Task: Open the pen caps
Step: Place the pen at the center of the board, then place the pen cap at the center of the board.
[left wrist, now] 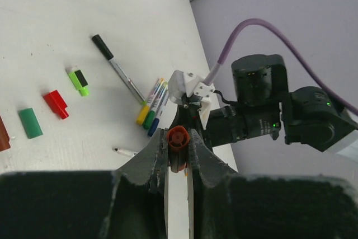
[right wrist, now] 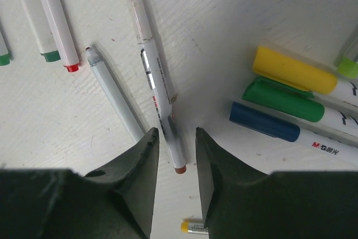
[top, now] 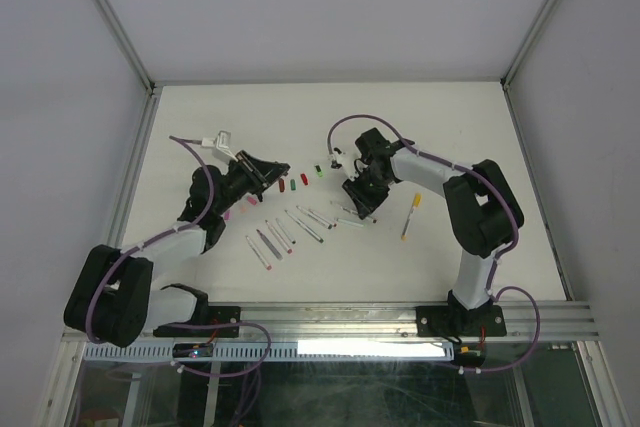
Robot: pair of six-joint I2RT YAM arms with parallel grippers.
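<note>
Left gripper (left wrist: 177, 141): clenched on red cap (left wrist: 178, 136).
Right gripper (right wrist: 176, 135): jaws parted astride pen (right wrist: 149, 65), holding nothing.
Handling: we judge it light, stiff, slick; pinch mid-length.

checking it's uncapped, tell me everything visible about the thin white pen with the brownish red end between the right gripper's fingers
The thin white plastic pen is uncapped, its small dark tip bare and pointing away from the wrist camera. The barrel carries red print; the near end is brownish red. It lies flat on the white table between the parted fingers of the right gripper, seemingly unpinched, a pale grey pen close beside it.
</note>
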